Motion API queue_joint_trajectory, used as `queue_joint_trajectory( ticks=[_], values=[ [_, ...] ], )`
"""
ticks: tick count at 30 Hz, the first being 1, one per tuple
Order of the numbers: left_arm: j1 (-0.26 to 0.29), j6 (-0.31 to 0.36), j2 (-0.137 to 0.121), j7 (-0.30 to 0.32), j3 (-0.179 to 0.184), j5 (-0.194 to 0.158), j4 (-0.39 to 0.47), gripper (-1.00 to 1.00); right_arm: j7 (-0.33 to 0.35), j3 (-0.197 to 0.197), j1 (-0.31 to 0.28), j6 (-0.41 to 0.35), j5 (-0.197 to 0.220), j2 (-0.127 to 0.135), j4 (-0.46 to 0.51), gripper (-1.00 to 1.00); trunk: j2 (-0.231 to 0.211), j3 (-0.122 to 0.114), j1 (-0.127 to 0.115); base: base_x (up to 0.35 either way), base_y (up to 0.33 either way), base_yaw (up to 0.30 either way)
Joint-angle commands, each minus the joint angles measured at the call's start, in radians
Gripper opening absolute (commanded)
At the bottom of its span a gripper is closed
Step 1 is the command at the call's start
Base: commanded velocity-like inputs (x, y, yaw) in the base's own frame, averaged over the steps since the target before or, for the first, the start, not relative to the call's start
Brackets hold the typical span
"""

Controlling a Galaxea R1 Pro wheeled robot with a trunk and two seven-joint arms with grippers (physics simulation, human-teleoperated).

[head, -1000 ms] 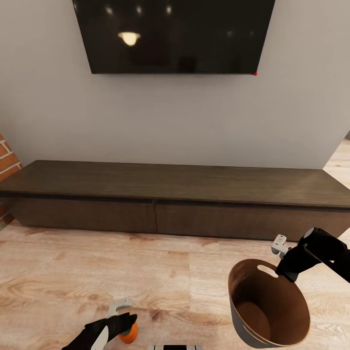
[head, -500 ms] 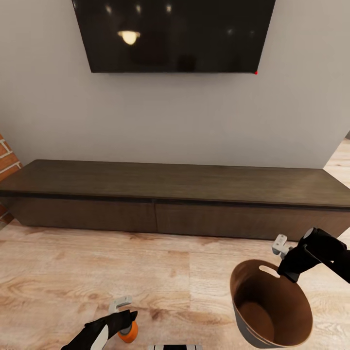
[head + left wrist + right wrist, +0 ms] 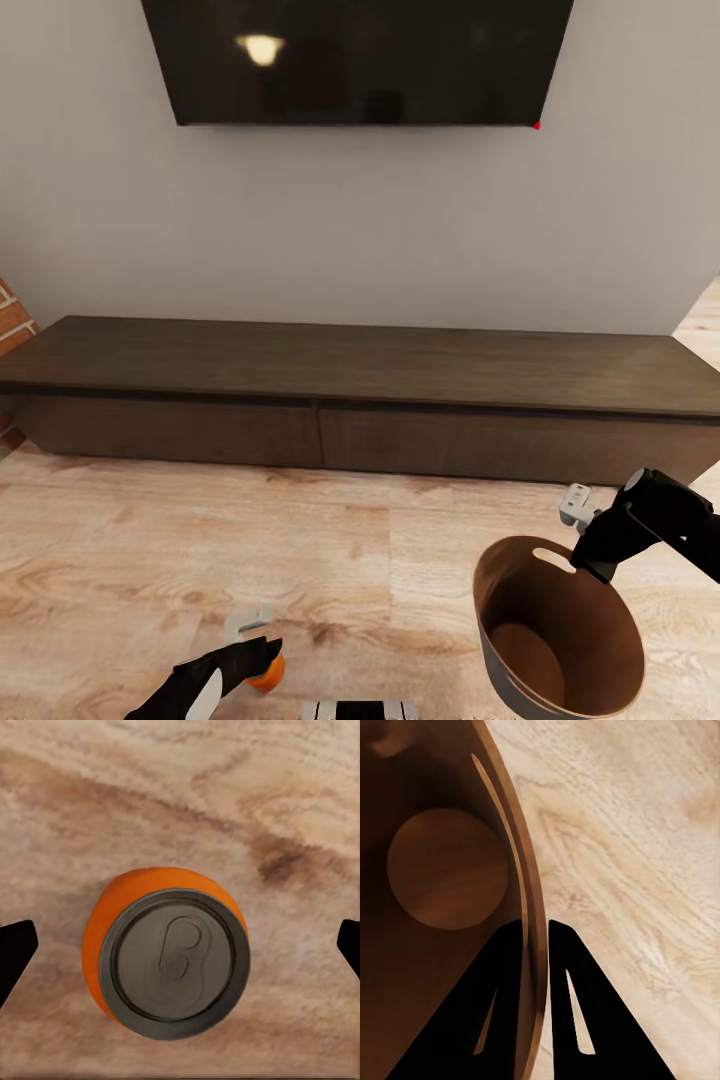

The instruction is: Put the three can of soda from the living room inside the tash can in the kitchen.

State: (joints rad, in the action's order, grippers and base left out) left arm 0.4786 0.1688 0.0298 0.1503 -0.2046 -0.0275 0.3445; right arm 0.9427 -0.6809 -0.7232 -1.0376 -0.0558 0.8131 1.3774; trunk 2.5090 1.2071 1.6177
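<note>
your right gripper (image 3: 534, 934) has its jaws closed on the rim of the trash can (image 3: 600, 660), one finger inside and one outside, and holds it above the wood floor (image 3: 120, 540), in front of the long dark tv cabinet (image 3: 360, 370). your left gripper (image 3: 180, 945) has its jaws open wide, one on each side of an orange soda can (image 3: 169, 952), not touching it. the can stands upright on the floor, left of the trash can, well apart from it.

Light wood plank floor (image 3: 150, 540) beneath us.
On it we see a long dark TV cabinet (image 3: 360, 400) against the wall and an upright orange soda can (image 3: 169, 952).
</note>
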Motion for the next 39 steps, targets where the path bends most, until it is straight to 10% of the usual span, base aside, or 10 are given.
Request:
queue_joint_trajectory(
  ticks=[1,39],
  values=[
    [0.0,0.0,0.0,0.0,0.0,0.0,0.0,1.0,0.005,0.0,-0.001,-0.01,0.018,0.0,0.0,-1.0,0.0,0.004,0.0,0.0,0.0,0.0],
    [0.0,-0.003,0.002,0.002,0.0,0.0,0.019,1.0,0.005,0.0,-0.001,-0.01,0.016,0.0,0.0,-1.0,0.003,0.05,0.006,0.0,0.0,0.0]
  ],
)
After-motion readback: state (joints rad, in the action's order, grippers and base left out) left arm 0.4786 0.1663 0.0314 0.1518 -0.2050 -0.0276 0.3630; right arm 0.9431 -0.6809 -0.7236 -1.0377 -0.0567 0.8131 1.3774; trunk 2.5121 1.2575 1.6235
